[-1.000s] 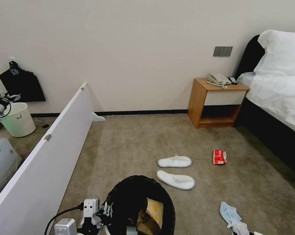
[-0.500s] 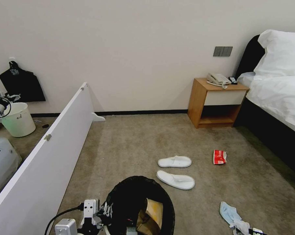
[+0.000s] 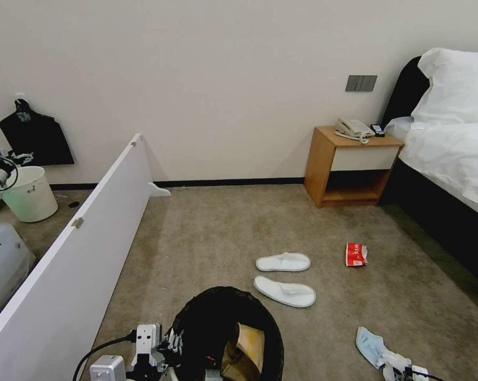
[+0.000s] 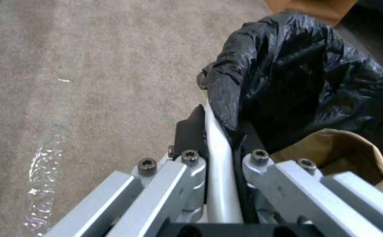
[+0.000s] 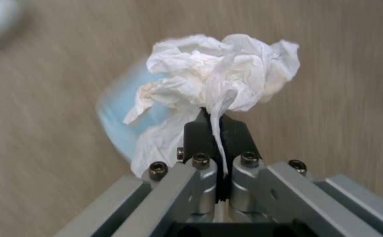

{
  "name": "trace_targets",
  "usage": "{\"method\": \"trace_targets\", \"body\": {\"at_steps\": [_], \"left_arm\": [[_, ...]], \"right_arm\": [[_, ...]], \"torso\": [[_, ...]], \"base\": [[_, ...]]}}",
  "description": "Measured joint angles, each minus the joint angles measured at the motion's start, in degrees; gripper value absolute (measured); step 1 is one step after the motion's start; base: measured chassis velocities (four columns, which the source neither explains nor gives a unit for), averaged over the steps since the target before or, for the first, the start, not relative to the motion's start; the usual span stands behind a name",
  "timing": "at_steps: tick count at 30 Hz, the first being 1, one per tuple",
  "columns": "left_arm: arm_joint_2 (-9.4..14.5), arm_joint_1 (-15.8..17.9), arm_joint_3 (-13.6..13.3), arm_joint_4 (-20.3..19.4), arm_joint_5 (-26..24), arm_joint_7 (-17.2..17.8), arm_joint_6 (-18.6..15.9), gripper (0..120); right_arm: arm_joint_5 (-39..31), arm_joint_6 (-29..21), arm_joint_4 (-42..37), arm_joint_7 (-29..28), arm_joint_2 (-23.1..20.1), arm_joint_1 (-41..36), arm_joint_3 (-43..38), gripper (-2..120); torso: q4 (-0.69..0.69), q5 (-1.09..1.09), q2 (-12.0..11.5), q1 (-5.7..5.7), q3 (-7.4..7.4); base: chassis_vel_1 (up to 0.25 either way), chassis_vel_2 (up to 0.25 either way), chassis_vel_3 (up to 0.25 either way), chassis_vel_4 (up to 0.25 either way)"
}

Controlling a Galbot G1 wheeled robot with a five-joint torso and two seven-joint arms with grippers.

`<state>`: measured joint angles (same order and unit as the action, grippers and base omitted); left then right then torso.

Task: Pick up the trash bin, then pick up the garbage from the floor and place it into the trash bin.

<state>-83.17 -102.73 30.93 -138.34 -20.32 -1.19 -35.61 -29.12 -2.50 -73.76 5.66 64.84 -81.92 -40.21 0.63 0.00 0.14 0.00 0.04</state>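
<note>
The trash bin [image 3: 196, 317], white with a black liner [image 4: 305, 82], hangs at the bottom centre of the head view. My left gripper [image 3: 171, 344] [image 4: 220, 123] is shut on its rim. A brown cardboard piece [image 3: 244, 346] [image 4: 345, 154] lies inside. My right gripper [image 5: 215, 121] [image 3: 410, 373] is shut on a crumpled white tissue [image 5: 222, 72] [image 3: 395, 363], just above the carpet and beside the pale blue mask [image 3: 371, 343] [image 5: 121, 125]. Two white slippers [image 3: 283, 262] [image 3: 285, 292] and a red snack packet [image 3: 356, 254] lie on the floor ahead.
A long white board [image 3: 80, 248] stands along my left. Behind it sits a plain white bucket [image 3: 30, 193]. A wooden nightstand [image 3: 352, 166] with a phone and a bed [image 3: 450, 153] are at the right. Carpet lies open between the board and the slippers.
My right gripper, with the white tissue in it, has shifted a little right and come further into view at the bottom edge. The bin has sunk slightly.
</note>
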Motion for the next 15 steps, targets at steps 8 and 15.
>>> {"method": "trace_targets", "body": {"at_steps": [8, 15], "left_arm": [[0.0, -0.3, 0.0, -0.2, 0.1, 0.0, 0.0, 5], [0.1, -0.7, 0.3, -0.7, 0.1, 0.0, 0.0, 5]], "right_arm": [[-0.3, 6.8, -12.8, 6.0, -3.9, -3.1, -1.2, 0], [-12.5, 9.1, -27.7, 16.1, -12.2, -0.4, 4.0, 0]], "torso": [[0.00, 0.00, 0.0, 0.00, 0.00], [-0.02, 0.00, 0.0, 0.00, 0.00]], "base": [[0.000, 0.000, 0.000, 0.000], [0.000, 0.000, 0.000, 0.000]]}}
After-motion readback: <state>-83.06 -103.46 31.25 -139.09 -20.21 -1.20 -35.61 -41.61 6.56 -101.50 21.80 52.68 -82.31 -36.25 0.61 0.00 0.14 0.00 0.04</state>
